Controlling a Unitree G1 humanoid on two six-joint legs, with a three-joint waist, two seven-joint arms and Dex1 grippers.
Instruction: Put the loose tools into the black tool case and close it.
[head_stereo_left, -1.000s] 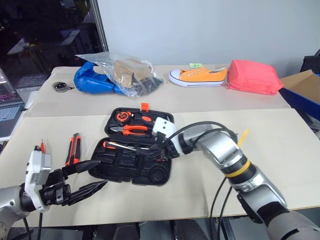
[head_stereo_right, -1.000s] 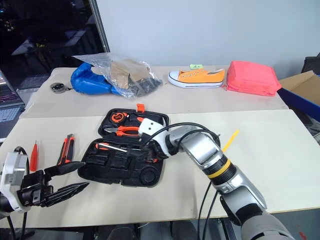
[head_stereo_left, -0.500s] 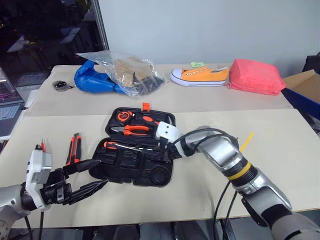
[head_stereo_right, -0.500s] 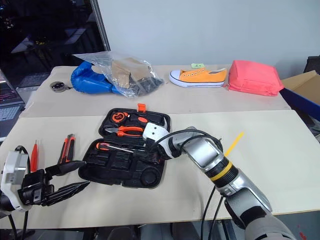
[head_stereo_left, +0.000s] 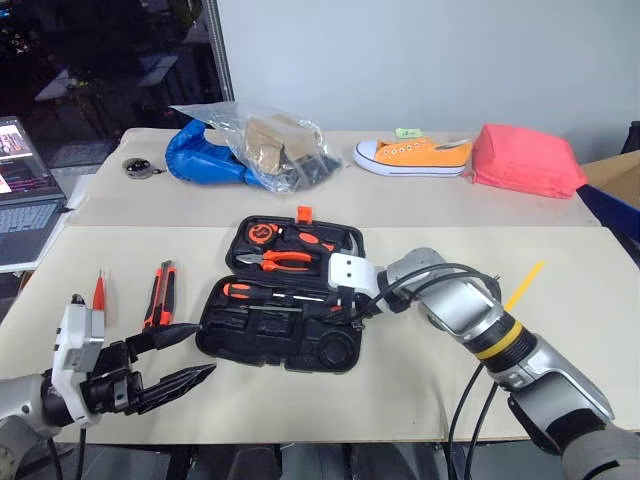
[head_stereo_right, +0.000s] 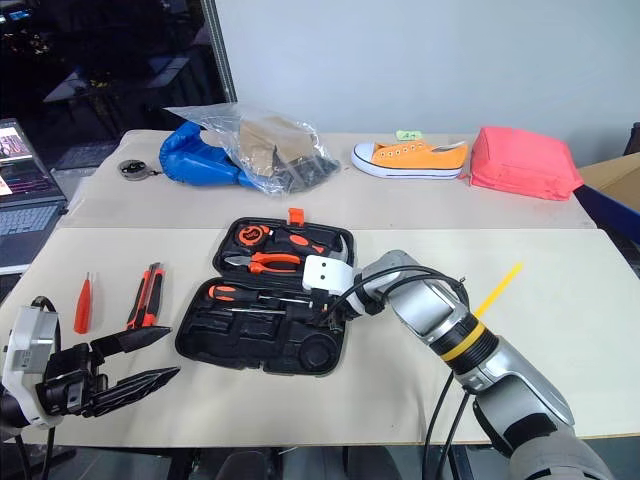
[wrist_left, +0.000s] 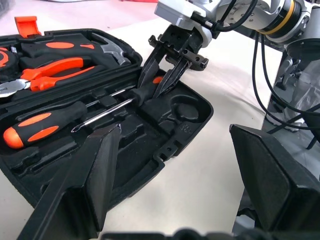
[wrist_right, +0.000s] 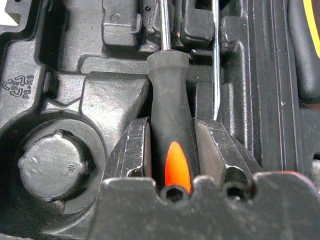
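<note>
Screwdriver (wrist_right: 170, 130) pinched by right tool (wrist_left: 165, 75) – another (head_stereo_left: 281, 261) apparently alongside; left tool (head_stereo_left: 175, 357) spread.

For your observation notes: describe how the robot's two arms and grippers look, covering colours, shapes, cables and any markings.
The right arm is a silver-grey metal cylinder with a yellow band edged in black and loose black cables looping along it. A white block sits at its wrist. The right gripper has two tapered black fingers. The left gripper has long pointed black fingers behind a white wrist block.
</note>
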